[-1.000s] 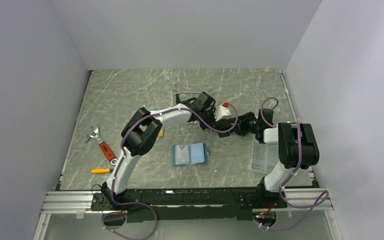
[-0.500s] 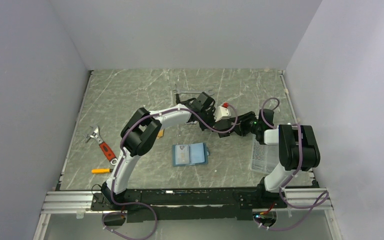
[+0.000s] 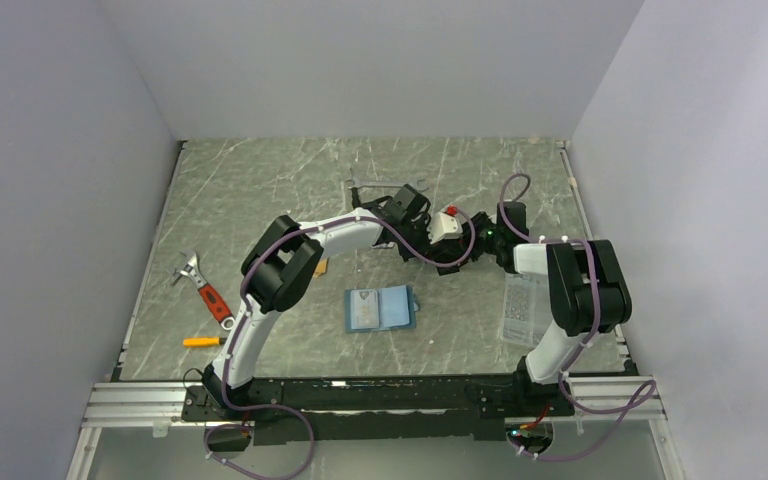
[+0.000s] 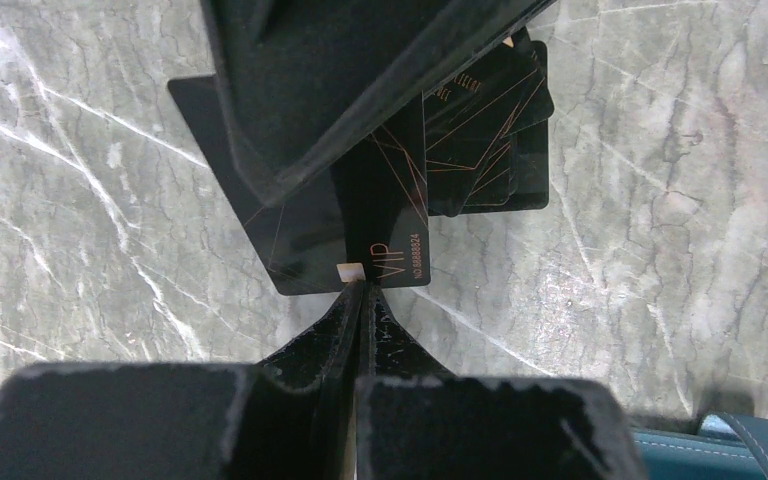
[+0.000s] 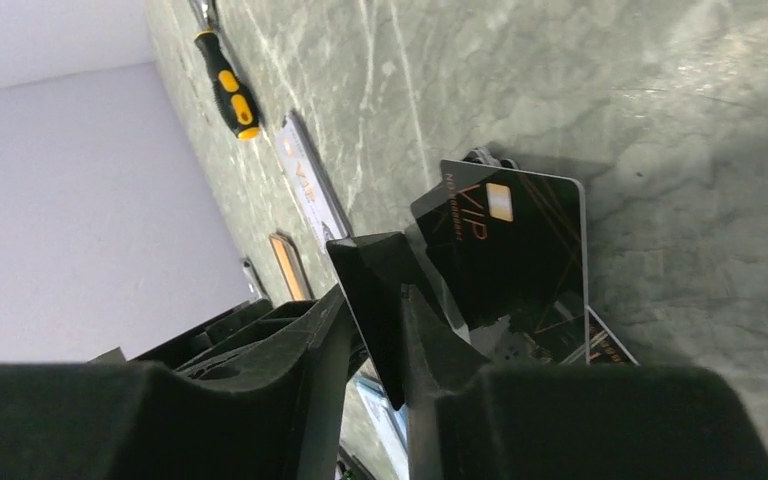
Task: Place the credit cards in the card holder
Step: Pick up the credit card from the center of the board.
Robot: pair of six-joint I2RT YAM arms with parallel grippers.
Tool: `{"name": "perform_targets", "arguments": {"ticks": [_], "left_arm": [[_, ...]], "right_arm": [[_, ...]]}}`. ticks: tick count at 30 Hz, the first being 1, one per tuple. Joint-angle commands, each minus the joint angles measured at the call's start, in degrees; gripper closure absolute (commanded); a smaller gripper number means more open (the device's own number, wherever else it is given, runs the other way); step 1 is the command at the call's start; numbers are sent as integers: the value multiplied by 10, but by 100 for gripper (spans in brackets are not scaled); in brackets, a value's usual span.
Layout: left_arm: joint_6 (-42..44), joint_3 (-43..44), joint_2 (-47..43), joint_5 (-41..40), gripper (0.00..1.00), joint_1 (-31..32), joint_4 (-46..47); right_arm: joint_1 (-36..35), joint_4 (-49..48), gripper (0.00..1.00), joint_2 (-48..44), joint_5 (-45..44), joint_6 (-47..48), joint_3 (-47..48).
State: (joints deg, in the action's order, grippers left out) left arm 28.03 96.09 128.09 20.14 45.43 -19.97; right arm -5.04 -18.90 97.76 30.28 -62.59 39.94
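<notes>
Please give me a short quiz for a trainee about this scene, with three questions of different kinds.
1. True or false: the card holder lies open on the table.
2. Which word is printed on the black card in the left wrist view?
3. The red-handled wrench lies: A) at the table's left side, B) on the card holder, C) at the far right corner.
Key: 1 true; 2 VIP; 3 A.

Soft, even overhead light fills the top view with faint shadows, while both wrist views are dimmer, their near fingers [image 4: 160,420] out of focus and glossy dark cards [image 5: 520,240] catching dull reflections
</notes>
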Motion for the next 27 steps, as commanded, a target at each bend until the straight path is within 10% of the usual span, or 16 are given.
{"name": "perform_targets", "arguments": {"ticks": [1,6,18,23,25,27], "left_arm": [[3,-14,-15,10,96,5,-47],[-11,-12,-30,21,94,-1,-55],[-81,42,-171,245,60,-111,-236],[-60,-8,-248,409,38,-199,-287],[-31,-36,-275,462,2,-228,-311],[7,-60,-298,512,1,-249,-352]], "right_arm": [[1,19,78,13,-17,24,12],[-2,34,100,15,-29,39,16],[-74,171,100,-76,-41,173,118],[-125,200,100,-127,53,239,153],[-150,237,100,-147,88,276,180],[-181,300,100,-162,109,319,221]]}}
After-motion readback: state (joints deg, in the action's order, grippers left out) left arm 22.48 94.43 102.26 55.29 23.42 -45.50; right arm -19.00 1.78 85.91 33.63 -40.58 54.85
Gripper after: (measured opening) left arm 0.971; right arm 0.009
